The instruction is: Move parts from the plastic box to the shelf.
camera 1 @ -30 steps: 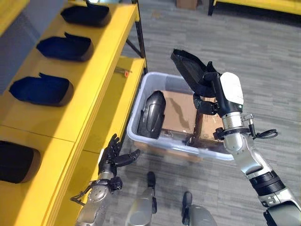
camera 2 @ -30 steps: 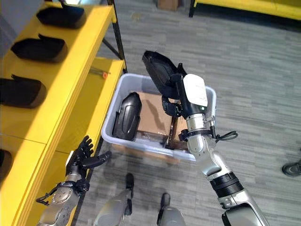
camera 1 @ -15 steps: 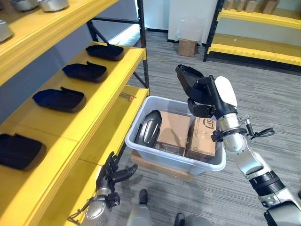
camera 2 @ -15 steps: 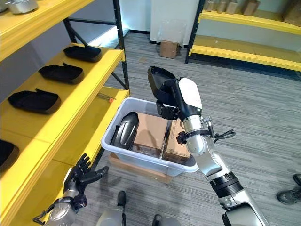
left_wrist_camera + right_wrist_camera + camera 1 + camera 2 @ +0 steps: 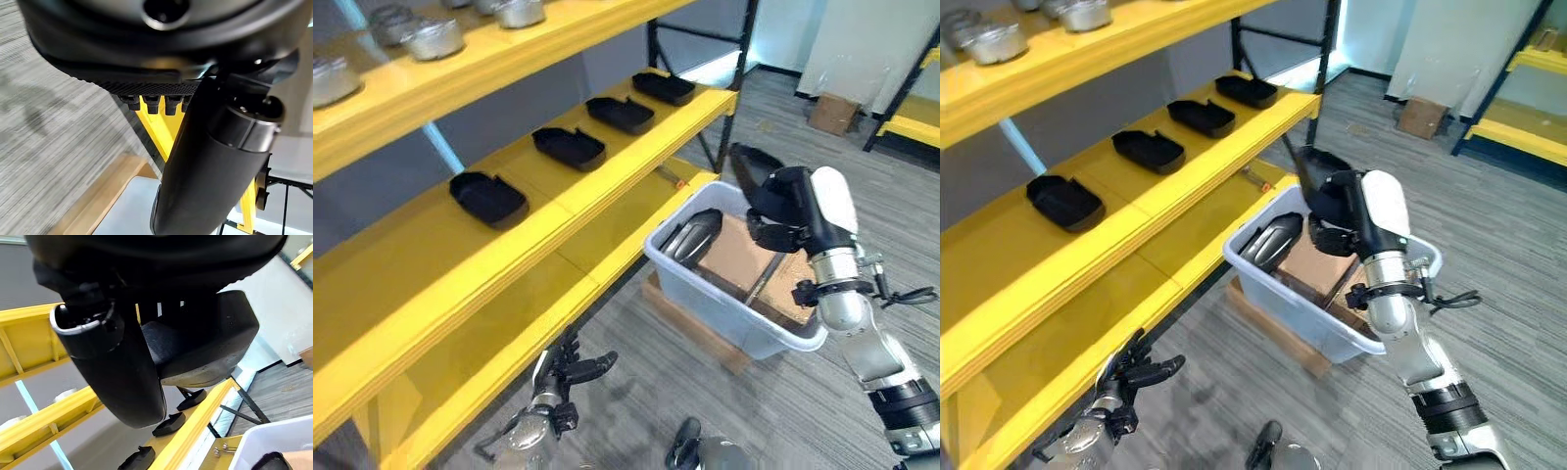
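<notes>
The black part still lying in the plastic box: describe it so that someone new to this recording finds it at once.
Find the pale plastic box on the floor beside the yellow shelf. The black part leans in the box's end nearest the shelf, next to the cardboard cartons. Unlike the flat parts lined up on the shelf, it has its back turned up, glossy and rounded.

Silver-grey jointed arms showing; dark right hand wearing white cover, dark left hand likewise.
</notes>
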Motion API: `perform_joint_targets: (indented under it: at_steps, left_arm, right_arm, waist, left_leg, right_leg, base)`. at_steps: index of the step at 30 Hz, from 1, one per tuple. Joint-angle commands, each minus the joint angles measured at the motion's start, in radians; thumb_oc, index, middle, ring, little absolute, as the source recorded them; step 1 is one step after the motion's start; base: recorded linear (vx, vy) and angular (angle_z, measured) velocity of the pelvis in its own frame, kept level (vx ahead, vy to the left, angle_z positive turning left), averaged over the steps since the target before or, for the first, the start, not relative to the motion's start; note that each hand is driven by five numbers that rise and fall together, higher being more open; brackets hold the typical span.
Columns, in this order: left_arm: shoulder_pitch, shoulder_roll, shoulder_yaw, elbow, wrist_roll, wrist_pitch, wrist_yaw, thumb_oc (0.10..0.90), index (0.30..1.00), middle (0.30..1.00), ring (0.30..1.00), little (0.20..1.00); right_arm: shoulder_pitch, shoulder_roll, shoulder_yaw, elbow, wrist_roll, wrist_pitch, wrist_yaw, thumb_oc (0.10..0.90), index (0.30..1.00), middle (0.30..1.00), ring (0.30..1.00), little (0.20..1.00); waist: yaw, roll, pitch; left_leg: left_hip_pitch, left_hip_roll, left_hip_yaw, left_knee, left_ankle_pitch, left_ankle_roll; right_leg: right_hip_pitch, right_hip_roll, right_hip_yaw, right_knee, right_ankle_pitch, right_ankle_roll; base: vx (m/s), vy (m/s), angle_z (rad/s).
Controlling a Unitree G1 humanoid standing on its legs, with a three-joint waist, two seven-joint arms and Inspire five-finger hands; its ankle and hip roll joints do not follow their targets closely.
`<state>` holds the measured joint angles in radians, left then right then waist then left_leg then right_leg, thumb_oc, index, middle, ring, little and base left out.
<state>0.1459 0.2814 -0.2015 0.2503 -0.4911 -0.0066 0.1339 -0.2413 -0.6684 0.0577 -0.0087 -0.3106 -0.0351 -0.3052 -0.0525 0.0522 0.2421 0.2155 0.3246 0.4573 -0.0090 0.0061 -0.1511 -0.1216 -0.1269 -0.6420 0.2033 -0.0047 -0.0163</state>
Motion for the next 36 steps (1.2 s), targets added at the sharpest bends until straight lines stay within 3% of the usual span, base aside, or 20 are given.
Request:
perform_joint_targets:
  at_steps: [1,7,19,20,26,27,28,29,30,34,36]
  left_arm:
    - [0.065,0.053,0.061,-0.149,0.052,-0.077,-0.013,0.900,1.000,1.000,1.000,1.000]
    - [0.091,0.050,0.087,-0.154,0.074,-0.088,-0.013,0.900,1.000,1.000,1.000,1.000]
    - [0.106,0.057,0.120,-0.152,0.089,-0.093,-0.010,0.900,1.000,1.000,1.000,1.000]
    - [0.110,0.062,0.131,-0.152,0.095,-0.097,-0.007,0.900,1.000,1.000,1.000,1.000]
    - [0.116,0.069,0.152,-0.157,0.098,-0.102,0.008,0.900,1.000,1.000,1.000,1.000]
    - [0.114,0.073,0.153,-0.158,0.097,-0.101,0.007,0.900,1.000,1.000,1.000,1.000]
    - [0.091,0.098,0.136,-0.153,0.104,-0.101,0.011,0.900,1.000,1.000,1.000,1.000]
    - [0.072,0.105,0.125,-0.140,0.110,-0.102,0.011,0.900,1.000,1.000,1.000,1.000]
    - [0.065,0.095,0.116,-0.131,0.116,-0.101,0.012,0.900,1.000,1.000,1.000,1.000]
    - [0.062,0.083,0.119,-0.138,0.131,-0.097,0.004,0.900,1.000,1.000,1.000,1.000]
    - [0.053,0.086,0.123,-0.135,0.131,-0.101,0.004,0.900,1.000,1.000,1.000,1.000]
  right_arm:
    - [-0.063,0.014,-0.058,-0.174,-0.034,-0.097,-0.080,0.400,0.300,0.300,0.300,0.300]
    - [-0.028,0.040,-0.077,-0.206,-0.067,-0.099,-0.077,0.400,0.300,0.300,0.300,0.300]
    - [-0.043,0.064,-0.044,-0.217,-0.105,-0.093,-0.052,0.400,0.300,0.300,0.300,0.300]
    - [-0.055,0.071,-0.031,-0.213,-0.111,-0.090,-0.047,0.400,0.300,0.300,0.300,0.300]
    - [-0.082,0.100,0.004,-0.194,-0.127,-0.082,-0.035,0.400,0.300,0.300,0.300,0.300]
    - [-0.084,0.104,0.008,-0.188,-0.129,-0.080,-0.035,0.400,0.300,0.300,0.300,0.300]
    - [-0.080,0.108,0.010,-0.182,-0.126,-0.081,-0.032,0.400,0.300,0.300,0.300,0.300]
    - [-0.076,0.101,0.007,-0.174,-0.130,-0.082,-0.031,0.400,0.300,0.300,0.300,0.300]
    - [-0.067,0.101,0.001,-0.181,-0.119,-0.091,-0.028,0.400,0.300,0.300,0.300,0.300]
    - [-0.062,0.107,-0.001,-0.191,-0.104,-0.100,-0.025,0.400,0.300,0.300,0.300,0.300]
    - [-0.073,0.103,0.005,-0.189,-0.106,-0.101,-0.020,0.400,0.300,0.300,0.300,0.300]
  waist:
    - [0.047,-0.026,-0.099]
    - [0.071,-0.024,-0.105]
    - [0.120,-0.066,-0.106]
    - [0.136,-0.075,-0.105]
    - [0.171,-0.093,-0.101]
    - [0.172,-0.097,-0.097]
    - [0.149,-0.101,-0.075]
    - [0.124,-0.087,-0.064]
    - [0.093,-0.062,-0.054]
    - [0.072,-0.051,-0.038]
    - [0.041,-0.059,-0.028]
  left_leg:
    - [-0.093,0.022,-0.056,0.041,0.113,-0.009]
    - [-0.088,-0.034,-0.049,0.019,0.068,0.007]
    - [-0.148,-0.159,-0.125,0.049,-0.021,0.067]
    - [-0.160,-0.193,-0.146,0.049,-0.037,0.088]
    - [-0.161,-0.278,-0.202,0.034,-0.077,0.153]
    - [-0.159,-0.291,-0.213,0.035,-0.087,0.169]
    - [-0.162,-0.311,-0.254,0.050,-0.101,0.195]
    - [-0.160,-0.320,-0.276,0.042,-0.078,0.215]
    - [-0.126,-0.326,-0.307,0.022,-0.073,0.225]
    - [-0.091,-0.341,-0.335,0.004,-0.075,0.223]
    - [-0.071,-0.340,-0.367,0.009,-0.089,0.203]
  right_leg:
    - [0.172,-0.068,0.102,0.021,-0.111,0.094]
    - [0.197,-0.135,0.065,-0.017,-0.038,0.139]
    - [0.246,-0.234,0.013,-0.108,0.106,0.217]
    - [0.256,-0.260,0.007,-0.117,0.144,0.236]
    - [0.246,-0.320,0.042,-0.077,0.204,0.256]
    - [0.236,-0.336,0.059,-0.036,0.205,0.254]
    - [0.175,-0.309,0.231,0.054,0.210,0.229]
    - [0.080,-0.223,0.394,0.122,0.178,0.183]
    - [-0.019,-0.104,0.484,0.183,0.099,0.146]
    - [-0.094,-0.092,0.487,0.128,0.131,0.146]
    - [-0.116,-0.073,0.579,-0.046,0.187,0.183]
  base:
    - [0.06,0.238,0.53]
    - [0.02,0.190,0.21]
    - [0.02,0.169,0.23]
    - [0.02,0.220,0.36]
    - [0.03,0.238,0.35]
    - [0.05,0.285,0.59]
    - [0.00,0.323,0.84]
    - [0.06,0.398,0.99]
    - [0.07,0.301,1.09]
    - [0.10,0.020,0.67]
    - [0.16,-0.134,0.65]
